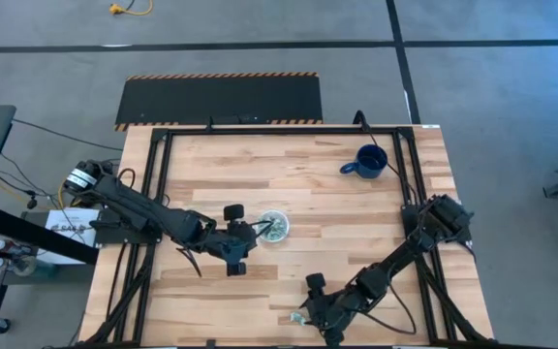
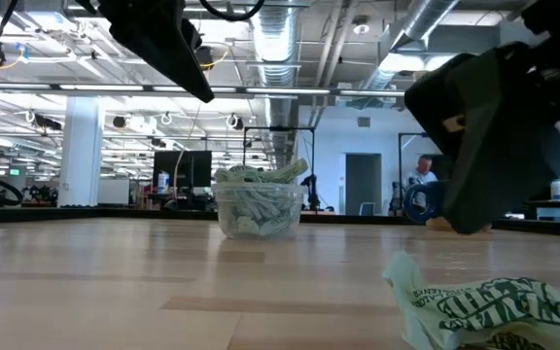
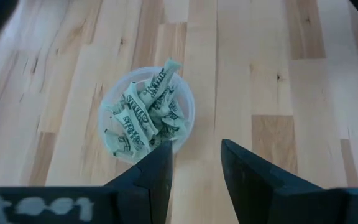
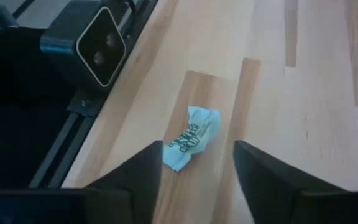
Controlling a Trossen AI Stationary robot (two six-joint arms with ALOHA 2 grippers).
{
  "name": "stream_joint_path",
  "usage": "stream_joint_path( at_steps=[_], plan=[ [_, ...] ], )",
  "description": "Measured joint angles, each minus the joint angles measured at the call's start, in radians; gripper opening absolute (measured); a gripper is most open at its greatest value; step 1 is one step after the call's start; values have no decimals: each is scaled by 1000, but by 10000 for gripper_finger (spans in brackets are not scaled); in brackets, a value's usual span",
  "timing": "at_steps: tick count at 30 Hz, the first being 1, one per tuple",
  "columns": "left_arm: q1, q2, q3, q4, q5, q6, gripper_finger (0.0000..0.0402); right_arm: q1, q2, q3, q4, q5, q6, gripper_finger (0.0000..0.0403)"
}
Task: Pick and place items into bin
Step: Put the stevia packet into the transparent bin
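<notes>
a wooden surface [image 1: 289, 179] is seen from above, with two dark robot arms reaching in from the left and right edges. near the middle of the surface stands the bin [image 1: 275, 227], a small clear plastic cup already heaped with pale green-and-white wrappers [image 3: 143, 114], one of them sticking up above the rim. the left hand [image 3: 196, 163] is held just beside the bin with its fingers parted and nothing between them. close to the front edge of the surface, the right hand [image 4: 197, 167] is lowered over a single loose wrapper [image 4: 191, 139], which lies flat on the wood; its fingers are spread to either side of the piece and nothing is gripped yet. a dark blue mug [image 1: 366, 162] is set near the far right corner, well apart from both hands. the thin, crinkled wrapper could be pushed away or slip out if the fingers close too high. the overfull bin could shed pieces, or be tipped by the nearby left hand.
</notes>
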Motion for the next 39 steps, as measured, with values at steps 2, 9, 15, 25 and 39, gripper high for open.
stream_joint_path(
  at_steps=[2,9,15,25,39],
  plan=[
    [0,0,0,4,-1,0,127,0,0,0,10,0,-1,215],
    [0,0,0,3,-1,0,127,-7,-1,0,24,-2,-1,249],
    [1,0,0,4,-3,-2,127,-7,0,0,62,-2,-3,239],
    [1,0,0,3,-3,-3,127,-31,97,79,23,-94,-9,228],
    [1,1,0,3,-3,-6,127,-57,91,86,-112,-118,72,185]
  ],
)
